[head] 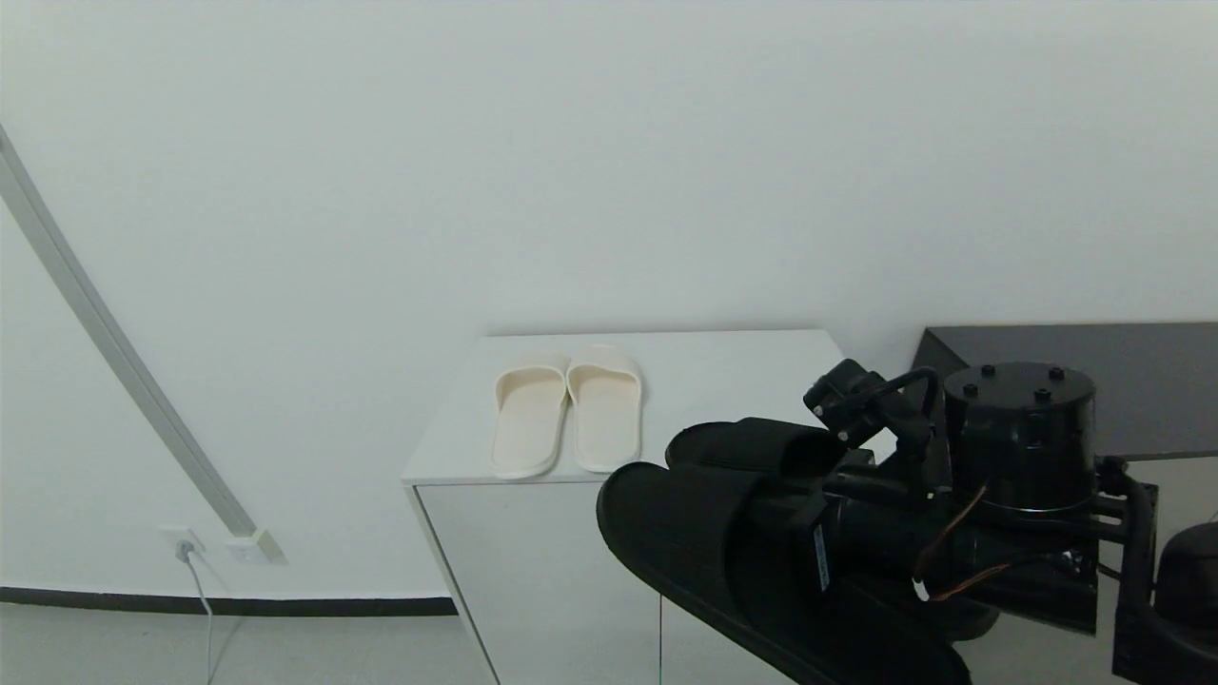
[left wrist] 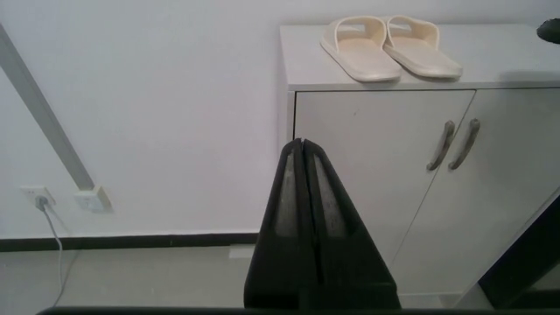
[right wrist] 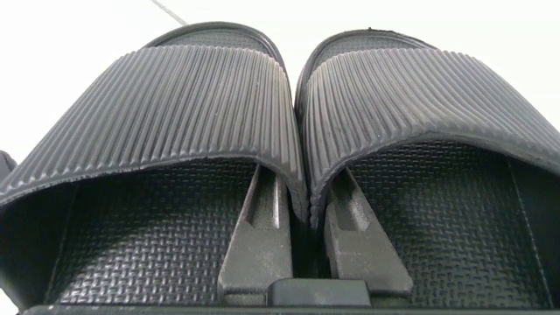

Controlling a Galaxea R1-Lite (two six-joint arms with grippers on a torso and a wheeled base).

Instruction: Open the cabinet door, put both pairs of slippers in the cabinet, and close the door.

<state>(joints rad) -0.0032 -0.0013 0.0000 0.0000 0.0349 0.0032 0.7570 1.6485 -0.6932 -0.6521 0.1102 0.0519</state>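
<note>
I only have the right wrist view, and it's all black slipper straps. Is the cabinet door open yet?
Observer: No. The left wrist view shows both cabinet doors shut, with the handles side by side.
Operator: Where's the other pair?
Observer: The cream slippers lie side by side on the cabinet top, on its left half.
Operator: Is the left gripper free?
Observer: Yes. Its fingers are shut on nothing, out in front of the cabinet.
</note>
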